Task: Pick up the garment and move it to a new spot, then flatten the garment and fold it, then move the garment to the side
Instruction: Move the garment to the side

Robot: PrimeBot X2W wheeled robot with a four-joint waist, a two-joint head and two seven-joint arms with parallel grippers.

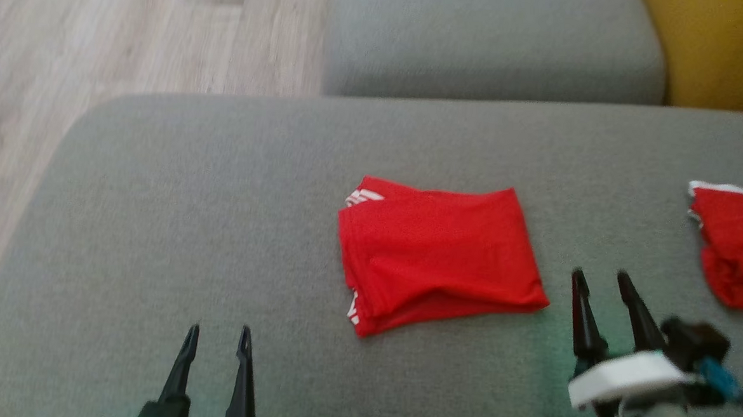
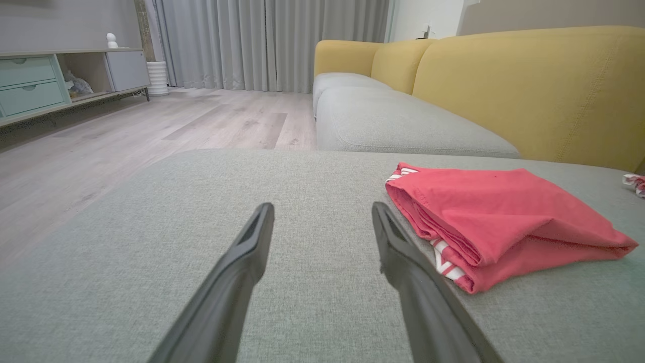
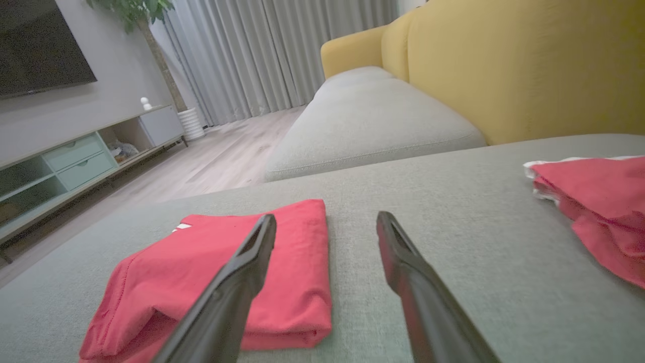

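The garment, red and folded into a rough rectangle with white stripes peeking out at its left edge, lies flat in the middle of the head view on the grey cushion. The left gripper sits at the bottom, left of centre, well apart from the garment, its fingers spread and empty. In the left wrist view the garment lies just right of the right-hand finger.

The right gripper stands at the lower right, near the garment's lower right corner, fingers also spread with nothing between them. In the right wrist view its left-hand finger overlaps the garment — whether it touches, I cannot tell.

A second cloth, red with white trim, lies at the right edge, well apart. Wood floor shows at the upper left — a grey seat at top centre.
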